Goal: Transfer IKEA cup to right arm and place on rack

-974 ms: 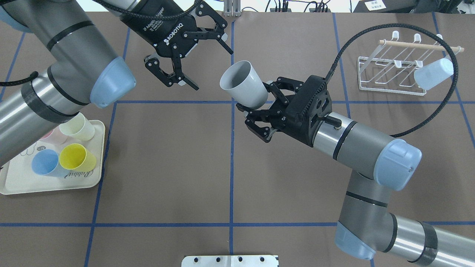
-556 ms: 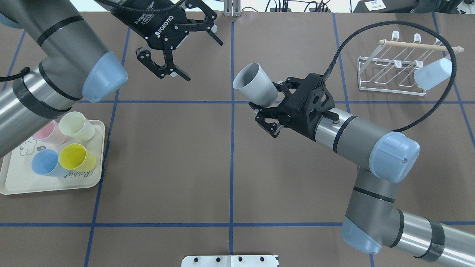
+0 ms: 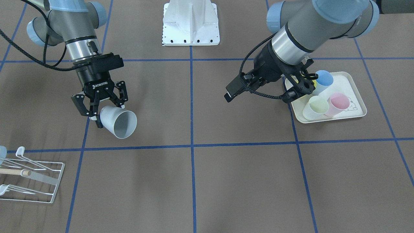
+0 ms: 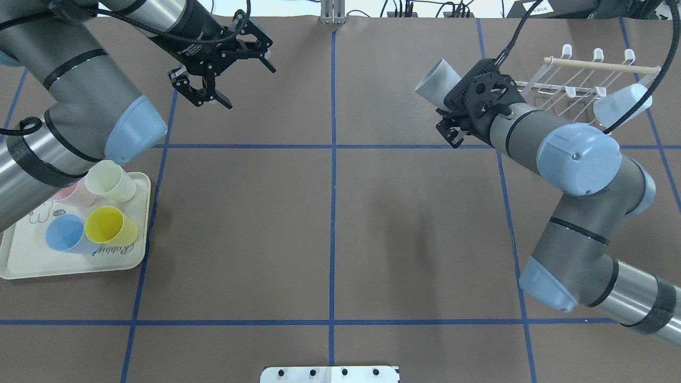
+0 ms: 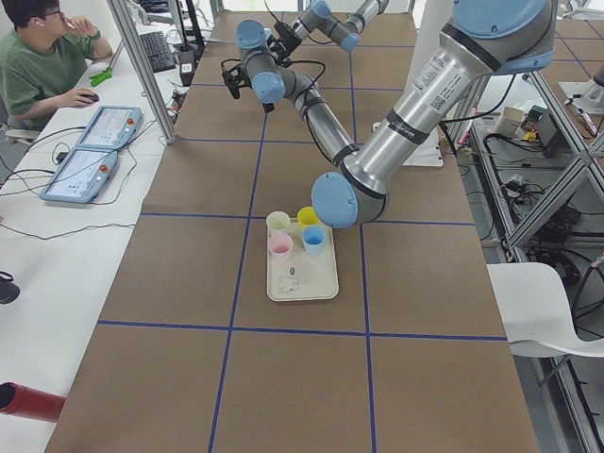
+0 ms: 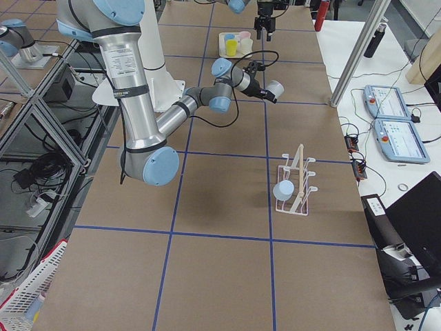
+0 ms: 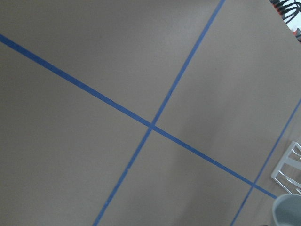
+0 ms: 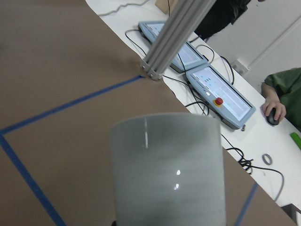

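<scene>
Gripping the grey IKEA cup point(image 4: 433, 80) by its base, the right gripper point(image 3: 100, 111) has its jaws clamped on the cup and nothing else. The right arm point(image 4: 577, 154) carries it above the brown table point(image 4: 330, 223). Seen from overhead, the cup is tipped well over, its open mouth pointing away from the wrist toward the far left. It sits at the far right of the table, still well short of the left end of the white wire rack point(image 6: 295, 181). It is not on a prong, and cup and rack do not touch. The wooden dowel point(image 4: 590, 64) runs along the top of the rack, and a light-blue cup point(image 4: 622, 105) hangs tilted at the rack's right end. From the wrist camera the grey cup fills the lower middle, rim up. Over on the far left, the left gripper point(image 4: 247, 85) hovers with its jaws spread wide and nothing between them, well apart from the cup. Nearer on that left side lies the cream tray point(image 4: 21, 260), with a yellow cup point(image 4: 109, 226), a blue cup point(image 4: 66, 234), a cream cup point(image 4: 110, 181) and a pink cup point(image 4: 80, 194) close together at its far end.
</scene>
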`<state>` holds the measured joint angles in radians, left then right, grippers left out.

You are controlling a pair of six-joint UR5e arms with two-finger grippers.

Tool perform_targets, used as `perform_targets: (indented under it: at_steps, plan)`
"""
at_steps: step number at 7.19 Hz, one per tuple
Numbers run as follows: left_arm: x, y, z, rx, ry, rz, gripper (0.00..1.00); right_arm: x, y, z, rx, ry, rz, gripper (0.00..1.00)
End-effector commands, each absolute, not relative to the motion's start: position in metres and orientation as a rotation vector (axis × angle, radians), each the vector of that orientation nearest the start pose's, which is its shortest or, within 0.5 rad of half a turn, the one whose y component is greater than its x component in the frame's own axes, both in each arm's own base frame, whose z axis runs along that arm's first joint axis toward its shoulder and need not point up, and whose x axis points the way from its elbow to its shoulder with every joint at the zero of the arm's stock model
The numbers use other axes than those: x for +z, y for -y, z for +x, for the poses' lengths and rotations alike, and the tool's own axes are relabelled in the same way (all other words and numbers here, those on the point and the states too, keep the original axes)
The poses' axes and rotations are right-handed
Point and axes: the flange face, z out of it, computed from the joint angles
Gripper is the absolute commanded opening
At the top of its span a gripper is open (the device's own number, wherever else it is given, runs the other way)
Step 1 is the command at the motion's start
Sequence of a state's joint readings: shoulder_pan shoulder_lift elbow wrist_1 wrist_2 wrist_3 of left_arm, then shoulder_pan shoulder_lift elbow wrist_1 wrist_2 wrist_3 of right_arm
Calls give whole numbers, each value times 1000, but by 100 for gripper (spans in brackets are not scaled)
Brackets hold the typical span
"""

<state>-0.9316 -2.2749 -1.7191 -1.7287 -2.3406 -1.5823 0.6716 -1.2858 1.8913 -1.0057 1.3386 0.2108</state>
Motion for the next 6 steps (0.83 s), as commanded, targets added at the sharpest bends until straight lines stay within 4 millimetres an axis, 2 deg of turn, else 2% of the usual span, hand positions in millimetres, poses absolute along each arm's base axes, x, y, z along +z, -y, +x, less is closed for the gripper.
perform_targets:
  at_steps: [1,2,3,4,6]
  plan:
    - [179,540,319,-293,-1100,-95,100,299,500,-287,-599,189,997,13]
    - [196,532,308,-243,-1089,-64,100,312,508,-251,-705,41,934,13]
    - [203,529,304,-241,-1084,-60,100,327,507,-223,-816,-129,883,13]
    - [203,527,303,-239,-1085,-60,100,344,508,-214,-925,-272,820,13]
    - [204,521,302,-239,-1088,-62,100,355,518,-196,-1224,-686,609,15]
